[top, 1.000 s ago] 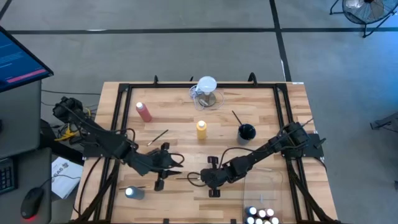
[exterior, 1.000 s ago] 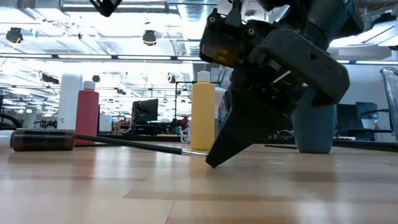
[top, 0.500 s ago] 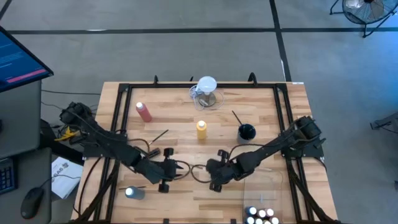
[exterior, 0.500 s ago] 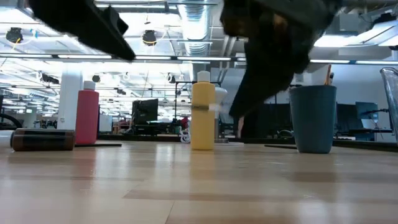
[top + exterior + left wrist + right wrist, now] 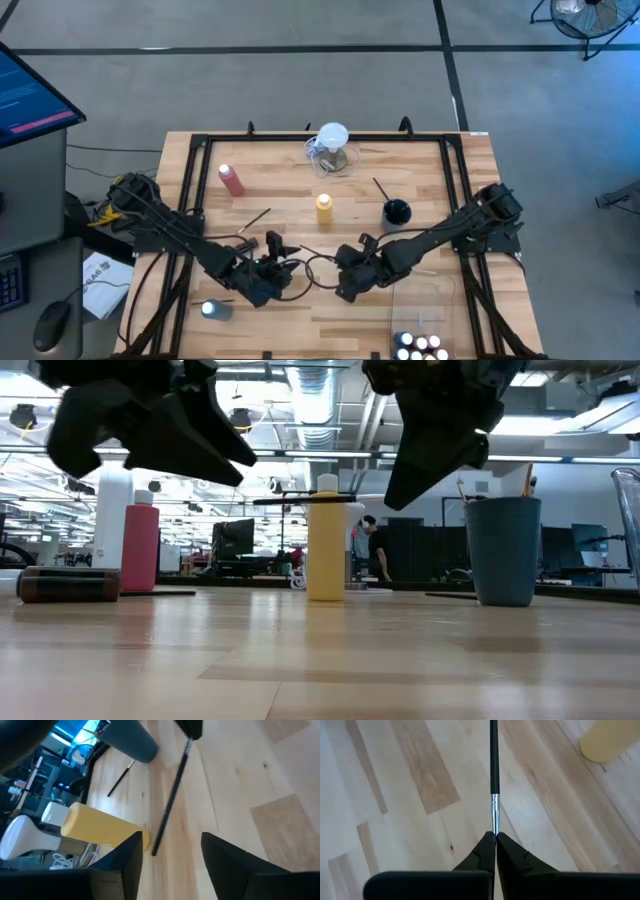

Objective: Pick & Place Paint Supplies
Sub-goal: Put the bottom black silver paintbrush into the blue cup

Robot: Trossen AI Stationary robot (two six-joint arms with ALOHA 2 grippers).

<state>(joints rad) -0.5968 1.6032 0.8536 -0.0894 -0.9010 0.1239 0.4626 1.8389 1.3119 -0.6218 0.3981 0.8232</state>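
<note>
While the right gripper (image 5: 495, 840) holds a brush (image 5: 493, 770) pinched by its metal ferrule between shut fingertips, I judge the task to be at an early-to-middle stage.

Done, as far as I can see: several small white-capped bottles (image 5: 420, 347) sit grouped at the lower right edge of the high view, and one brush stands in the dark cup (image 5: 397, 212) right of centre.

Left: the yellow bottle (image 5: 324, 208) stands at centre, the pink-red bottle (image 5: 231, 179) at upper left, a blue bottle (image 5: 214, 310) lies at lower left, and another brush (image 5: 255, 219) lies loose left of centre. The held brush is not yet placed.

In the high view the right gripper is just below centre, with the brush reaching leftward from its tip towards the left gripper (image 5: 268, 278), which is close beside it. In the low view the brush (image 5: 305, 498) hangs level, clear of the table.

In the left wrist view the left fingers (image 5: 120, 865) stand apart with nothing between them; the brush (image 5: 170, 805) runs ahead of the gap, not inside it.
</note>
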